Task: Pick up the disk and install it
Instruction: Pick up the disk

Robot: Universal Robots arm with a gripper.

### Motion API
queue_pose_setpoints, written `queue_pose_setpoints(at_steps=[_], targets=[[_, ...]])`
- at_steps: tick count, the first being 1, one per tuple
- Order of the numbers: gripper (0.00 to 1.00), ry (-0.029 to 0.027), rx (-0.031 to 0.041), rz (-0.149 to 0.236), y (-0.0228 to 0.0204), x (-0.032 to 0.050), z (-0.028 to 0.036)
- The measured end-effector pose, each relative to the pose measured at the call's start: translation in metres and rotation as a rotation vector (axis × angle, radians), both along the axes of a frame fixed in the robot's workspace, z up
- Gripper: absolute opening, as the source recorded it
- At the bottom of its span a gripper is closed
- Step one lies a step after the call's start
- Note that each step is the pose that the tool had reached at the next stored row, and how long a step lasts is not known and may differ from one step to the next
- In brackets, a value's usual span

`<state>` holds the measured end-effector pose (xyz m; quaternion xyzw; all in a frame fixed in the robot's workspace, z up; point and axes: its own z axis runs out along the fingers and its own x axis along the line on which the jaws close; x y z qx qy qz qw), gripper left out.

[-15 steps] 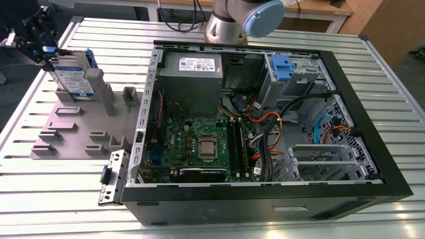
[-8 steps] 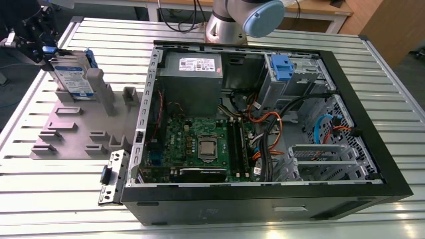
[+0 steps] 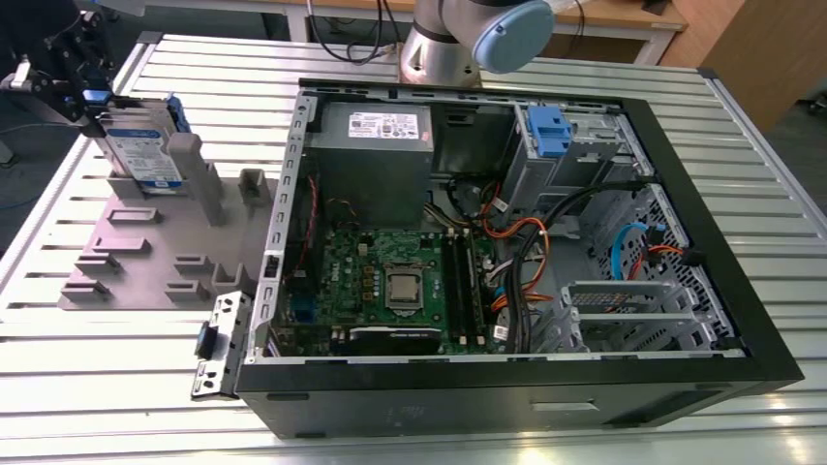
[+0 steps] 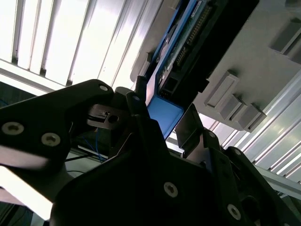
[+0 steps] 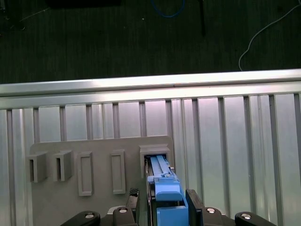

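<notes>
The disk (image 3: 139,150), a silver drive with a white-and-blue label in a blue bracket, stands upright in a slot of the grey holder (image 3: 155,252) at the exterior view's left. My gripper (image 3: 88,95) is at the disk's upper end. In both wrist views its black fingers (image 5: 194,205) stand on either side of the blue bracket (image 5: 167,195), but the gripper (image 5: 167,207) is not yet shut on it. The bracket's blue tab (image 4: 164,115) sits between the fingers of the gripper (image 4: 164,121). The disk's lower end still rests in the holder's slot (image 5: 157,155).
The open black computer case (image 3: 704,194) lies at the exterior view's right, with motherboard (image 3: 387,281), grey power supply (image 3: 375,136), cables and a drive bay holding a blue part (image 3: 549,131). The arm's base (image 3: 446,48) stands behind the case. The holder has several other slots (image 5: 84,172).
</notes>
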<state>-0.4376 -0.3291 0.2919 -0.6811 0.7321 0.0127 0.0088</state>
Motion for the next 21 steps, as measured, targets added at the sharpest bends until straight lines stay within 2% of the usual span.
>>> queue_pose_setpoints(at_steps=[12,13,14,15,21], targets=[[0.49,-0.0001,0.0000,0.000,0.0002,0.0000,0.0000],[0.43,0.0000,0.0000,0.000,0.0002,0.0000,0.0000],[0.43,0.0001,-0.0001,0.000,0.0002,0.0000,0.0000],[0.37,0.0000,0.0000,0.000,0.0003,0.0000,0.0000],[0.37,0.0000,0.0000,0.000,0.0003,0.0000,0.0000]])
